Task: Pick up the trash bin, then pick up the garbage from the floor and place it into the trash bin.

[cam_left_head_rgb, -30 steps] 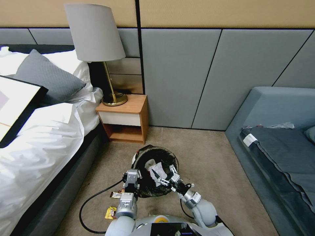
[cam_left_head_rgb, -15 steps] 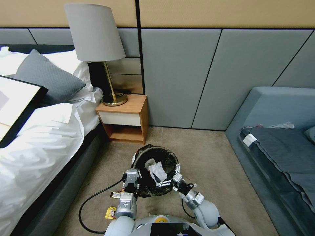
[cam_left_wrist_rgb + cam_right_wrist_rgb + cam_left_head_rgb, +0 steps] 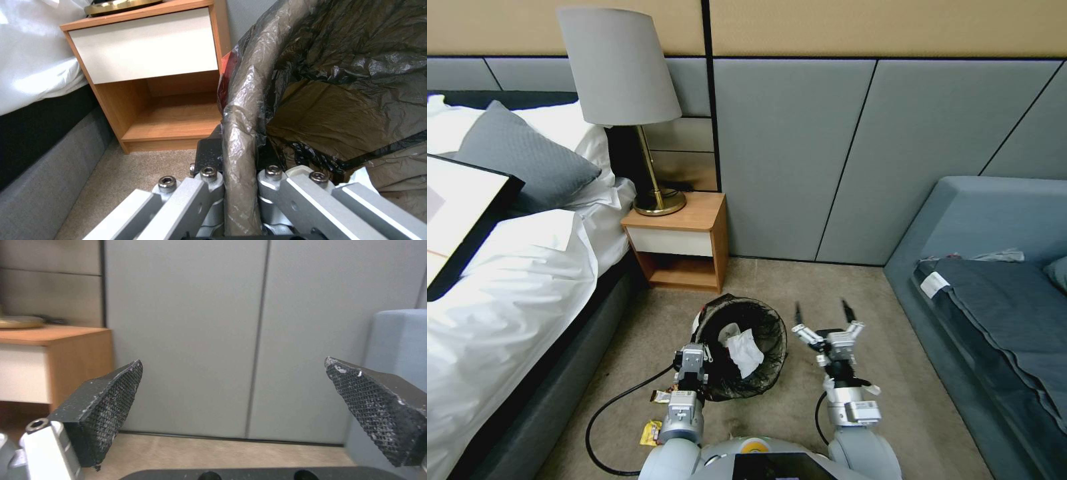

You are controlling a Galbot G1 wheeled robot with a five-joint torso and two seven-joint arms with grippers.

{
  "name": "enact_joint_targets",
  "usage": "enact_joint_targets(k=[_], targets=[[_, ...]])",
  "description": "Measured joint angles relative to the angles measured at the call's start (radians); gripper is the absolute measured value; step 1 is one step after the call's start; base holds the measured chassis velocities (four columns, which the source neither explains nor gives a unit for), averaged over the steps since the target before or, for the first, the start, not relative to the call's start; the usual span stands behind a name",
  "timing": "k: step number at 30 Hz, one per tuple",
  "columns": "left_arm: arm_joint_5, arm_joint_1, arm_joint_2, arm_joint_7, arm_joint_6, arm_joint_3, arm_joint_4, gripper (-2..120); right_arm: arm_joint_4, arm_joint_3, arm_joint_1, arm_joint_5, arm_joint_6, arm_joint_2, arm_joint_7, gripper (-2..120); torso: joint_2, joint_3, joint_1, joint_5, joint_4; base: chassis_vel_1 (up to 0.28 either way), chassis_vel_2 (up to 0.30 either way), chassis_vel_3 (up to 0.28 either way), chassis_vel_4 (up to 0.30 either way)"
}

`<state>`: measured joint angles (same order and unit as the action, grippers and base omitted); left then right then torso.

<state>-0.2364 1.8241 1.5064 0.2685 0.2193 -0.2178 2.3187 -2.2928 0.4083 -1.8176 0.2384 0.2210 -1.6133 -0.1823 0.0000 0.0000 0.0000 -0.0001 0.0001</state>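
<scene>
Since a second ago my right gripper point(image 3: 823, 309) has swung out of the trash bin point(image 3: 740, 347) and now hangs beside it, jaws spread and empty. My left gripper point(image 3: 694, 363) is clamped on the bin's bagged rim. One white crumpled paper point(image 3: 746, 351) lies inside; I count two wrappers point(image 3: 652, 432) on the carpet by my left arm. Next, I judge, comes reaching down for those.

Crinkled glossy plastic liner point(image 3: 320, 66), matt wood nightstand point(image 3: 684, 237), crumpled white paper point(image 3: 746, 352), rough carpet point(image 3: 840, 293)
</scene>
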Motion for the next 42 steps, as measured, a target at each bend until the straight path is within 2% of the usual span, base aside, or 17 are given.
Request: enact_joint_targets(k=[13, 42], targets=[[0.040, 0.003, -0.005, 0.017, 0.006, -0.004, 0.019, 1, 0.022, 0.061, 0.015, -0.034, 0.020, 0.003, 0.013, 100, 0.000, 0.000, 0.000, 0.0001, -0.0001, 0.000, 0.000, 0.000, 0.000], [0.032, 0.011, -0.008, 0.010, 0.006, -0.005, 0.035, 1, 0.025, 0.067, 0.017, -0.043, 0.022, 0.005, 0.047, 100, 0.000, 0.000, 0.000, 0.0000, -0.0001, 0.024, 0.024, 0.023, 0.022]])
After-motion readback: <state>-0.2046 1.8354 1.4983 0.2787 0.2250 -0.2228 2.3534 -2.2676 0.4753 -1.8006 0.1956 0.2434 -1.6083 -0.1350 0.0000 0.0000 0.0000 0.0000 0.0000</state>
